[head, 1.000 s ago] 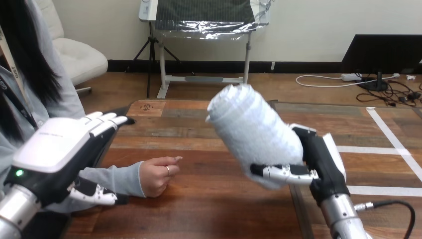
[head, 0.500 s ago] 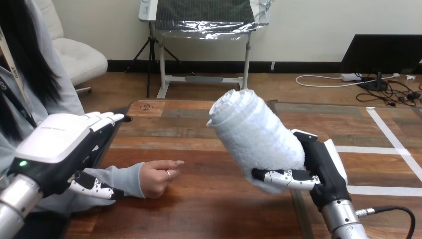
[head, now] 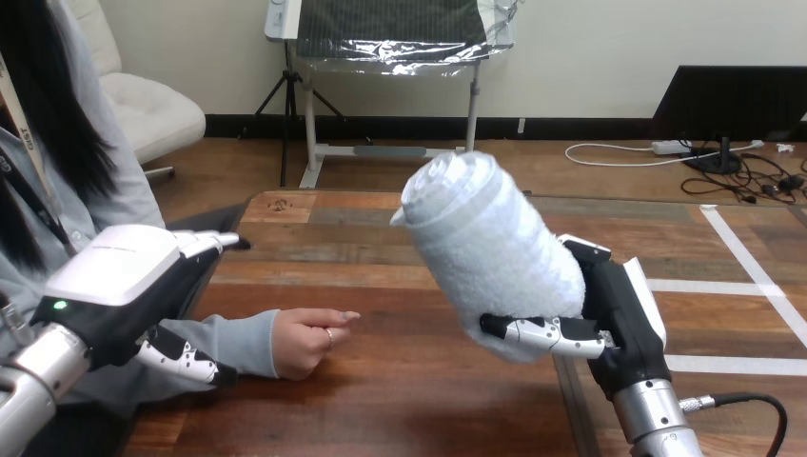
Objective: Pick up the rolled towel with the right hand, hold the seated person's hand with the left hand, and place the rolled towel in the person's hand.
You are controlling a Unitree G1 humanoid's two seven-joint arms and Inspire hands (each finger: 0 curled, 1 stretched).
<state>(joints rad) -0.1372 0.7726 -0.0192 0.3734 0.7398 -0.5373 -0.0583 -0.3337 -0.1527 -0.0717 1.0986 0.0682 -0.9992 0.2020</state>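
- Wooden table (head: 400,405) spans lower frame.
- Right hand (head: 620,316), lower right, arm rising from the bottom edge: fingers and thumb clamped round the rolled towel (head: 485,249).
- Towel held off the table at centre frame, tilted, rolled end pointing up-left.
- Left hand (head: 119,278), lower left, white back up, fingers straight toward upper right, thumb low beside the person's grey sleeve (head: 233,345); contact unclear.
- Person's hand (head: 305,341) rests on the table, loosely curled, between both robot hands, apart from the towel.

Bright, even light falls from above. The desk (head: 409,405) carries a soft sheen at lower centre, and the rolled towel (head: 485,243) is lit on top, shaded beneath.
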